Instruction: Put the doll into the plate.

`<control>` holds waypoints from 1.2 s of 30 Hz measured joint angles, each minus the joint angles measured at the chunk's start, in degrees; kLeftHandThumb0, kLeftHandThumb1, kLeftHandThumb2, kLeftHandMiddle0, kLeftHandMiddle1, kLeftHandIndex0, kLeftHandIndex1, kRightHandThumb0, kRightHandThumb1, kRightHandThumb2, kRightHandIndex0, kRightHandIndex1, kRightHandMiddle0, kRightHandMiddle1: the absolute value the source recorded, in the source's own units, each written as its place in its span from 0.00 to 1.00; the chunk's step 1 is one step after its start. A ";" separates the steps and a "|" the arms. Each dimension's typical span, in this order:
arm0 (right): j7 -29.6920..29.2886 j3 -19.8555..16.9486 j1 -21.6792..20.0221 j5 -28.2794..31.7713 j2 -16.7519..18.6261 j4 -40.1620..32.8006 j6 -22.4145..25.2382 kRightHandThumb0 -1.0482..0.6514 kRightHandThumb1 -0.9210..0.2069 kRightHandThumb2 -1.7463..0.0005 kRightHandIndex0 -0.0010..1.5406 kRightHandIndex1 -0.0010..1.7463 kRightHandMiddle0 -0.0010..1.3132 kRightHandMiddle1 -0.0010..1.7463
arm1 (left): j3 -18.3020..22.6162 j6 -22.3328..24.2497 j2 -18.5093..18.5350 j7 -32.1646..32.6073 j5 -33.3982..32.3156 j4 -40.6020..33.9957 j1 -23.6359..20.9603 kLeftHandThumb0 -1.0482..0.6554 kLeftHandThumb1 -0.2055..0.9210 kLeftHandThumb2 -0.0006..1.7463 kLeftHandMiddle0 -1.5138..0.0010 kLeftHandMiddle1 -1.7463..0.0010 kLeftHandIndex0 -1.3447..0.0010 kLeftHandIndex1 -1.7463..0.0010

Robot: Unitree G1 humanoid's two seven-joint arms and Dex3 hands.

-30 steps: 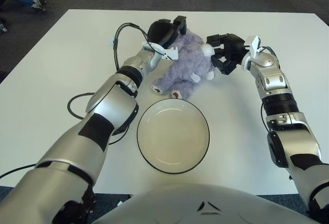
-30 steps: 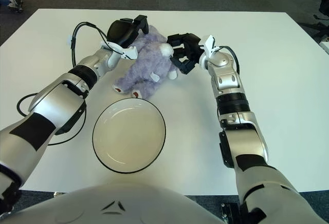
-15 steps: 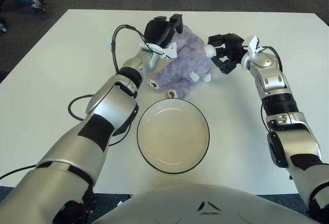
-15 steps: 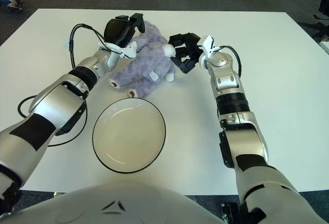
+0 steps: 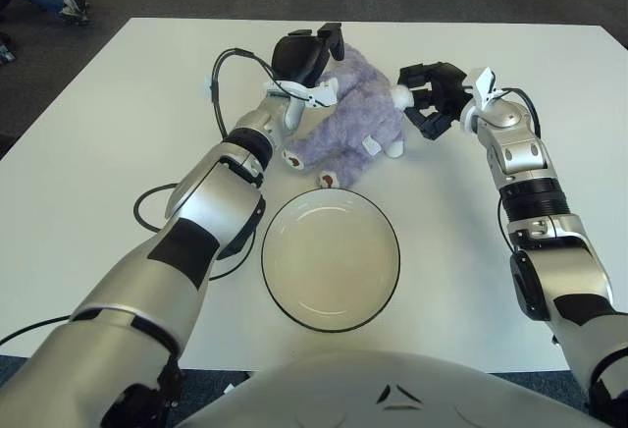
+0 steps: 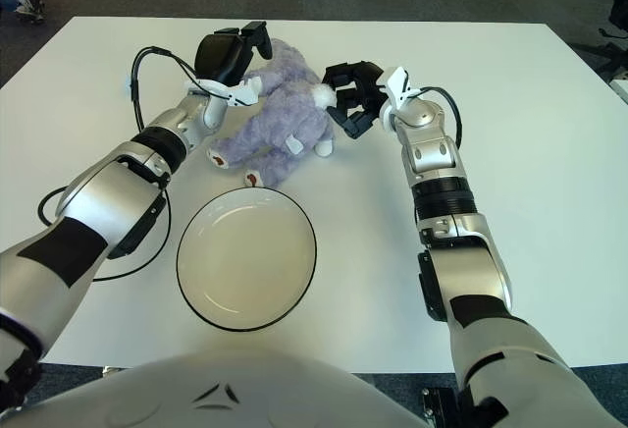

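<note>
Doll [image 5: 345,120] betw. left hand [image 5: 302,55] & right hand [image 5: 430,102], both touching.

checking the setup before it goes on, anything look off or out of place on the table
Nothing stands out. The purple doll lies on its side on the white table, beyond the plate, with the left hand and right hand on either side of it. The plate is upright and intact.

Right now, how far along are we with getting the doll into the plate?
Early stage. Done: both hands have reached the doll, which lies on the table beyond the plate. In hand: the left robot hand sits at its left end, the right robot hand at its right, bracketing it. Left: lift it, carry it nearer and set it in the empty plate.
</note>
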 measured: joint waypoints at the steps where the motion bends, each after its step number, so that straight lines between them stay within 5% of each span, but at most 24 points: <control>1: 0.00 -0.02 -0.01 0.05 0.01 0.14 -0.08 0.61 0.82 0.13 0.52 1.00 0.70 0.72 | 0.16 0.01 0.00 -0.20 -0.23 -0.01 0.00 0.61 0.42 0.67 0.52 0.23 0.46 0.14; 21: 1.13 -1.21 -0.90 1.07 0.36 5.82 -3.18 0.61 0.82 0.13 0.52 1.00 0.71 0.71 | 2.54 0.20 -0.02 -1.97 -2.53 -0.53 -0.75 0.61 0.38 0.69 0.53 0.21 0.41 0.17; 36: 1.10 0.13 -1.09 0.10 0.71 5.59 -3.60 0.61 0.79 0.14 0.51 1.00 0.67 0.74 | 3.62 0.91 -0.04 -2.89 -3.61 -0.75 -1.48 0.61 0.37 0.70 0.47 0.22 0.47 0.16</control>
